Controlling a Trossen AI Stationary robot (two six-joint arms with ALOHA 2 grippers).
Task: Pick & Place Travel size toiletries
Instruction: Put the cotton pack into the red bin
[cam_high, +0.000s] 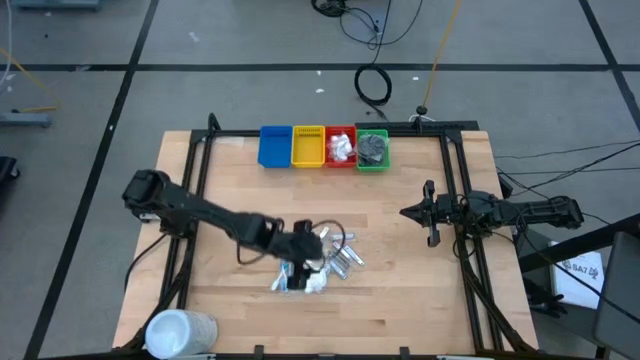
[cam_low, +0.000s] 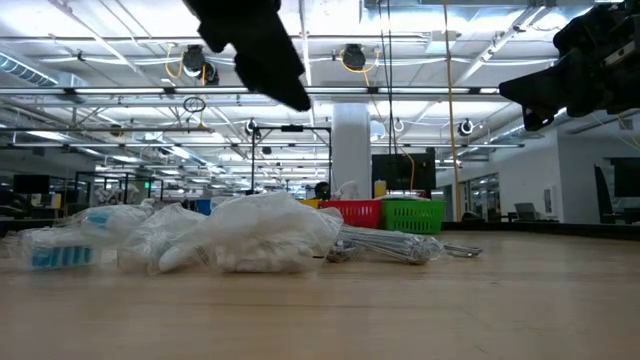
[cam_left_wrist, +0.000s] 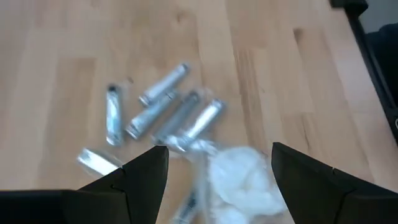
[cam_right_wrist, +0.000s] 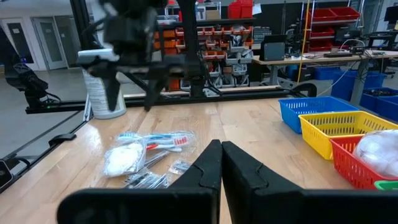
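Observation:
The travel size toiletries lie in a loose pile (cam_high: 325, 262) near the table's middle. It holds short silver tubes (cam_left_wrist: 166, 107), a white packet (cam_left_wrist: 239, 180) and clear-wrapped blue and red sticks (cam_right_wrist: 155, 139). My left gripper (cam_left_wrist: 217, 180) hovers open above the pile, slanting down, with its fingers on either side of the white packet and clear of it; the low view shows it (cam_low: 262, 48) well above the pile (cam_low: 230, 235). My right gripper (cam_right_wrist: 221, 163) is shut and waits level by the table's right edge (cam_high: 430, 212).
Four bins stand in a row at the far edge: blue (cam_high: 275, 146), yellow (cam_high: 307, 147), red (cam_high: 340, 148) with white items, green (cam_high: 373, 150) with dark items. A large white cylinder (cam_high: 180, 334) stands at the near left corner. Bare wood lies between pile and bins.

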